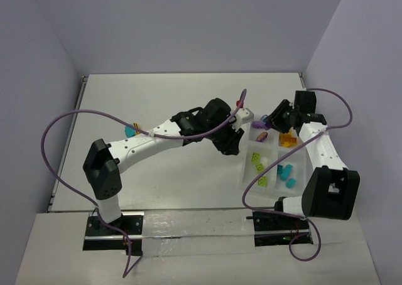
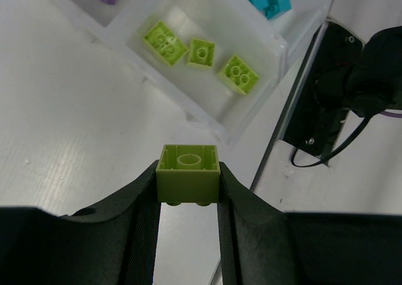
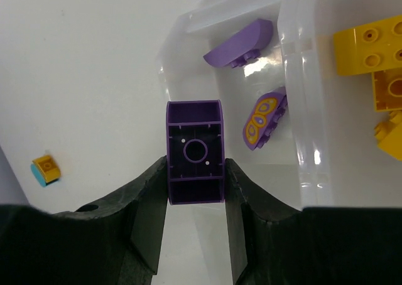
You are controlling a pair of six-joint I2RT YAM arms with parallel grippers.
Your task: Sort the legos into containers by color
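— White tabletop (image 1: pixel 157 109), grey walls, both arms stretched toward the tray (image 1: pixel 244 172) on the right. What are they carrying?

— One brick each. The left end effector (image 2: pixel 188 170) is clamped on a lime green brick (image 2: pixel 188 179), just short of the compartment where three green bricks (image 2: pixel 201 51) lie. The right end effector (image 3: pixel 195 161) pinches a purple brick (image 3: pixel 195 175) by its sides, at the edge of the compartment holding two other purple pieces (image 3: pixel 242 43).

— How would you finish it?

— Carry each brick further in, past the wall and over its own colour. Come low, then let go (dropped from high up, a brick could bounce next door). I'd move one arm at a time, since the wrists look close together.

— Anything you can't see?

— How high either brick hangs above the tray. From overhead, the left fingers are hidden under the wrist. The teal compartment is cut off in the left wrist view, and the orange-yellow bricks (image 3: pixel 370 46) run off the right wrist view. A stray orange-and-teal pair (image 3: pixel 46 170) out on the tabletop is half hidden behind the left arm from overhead.
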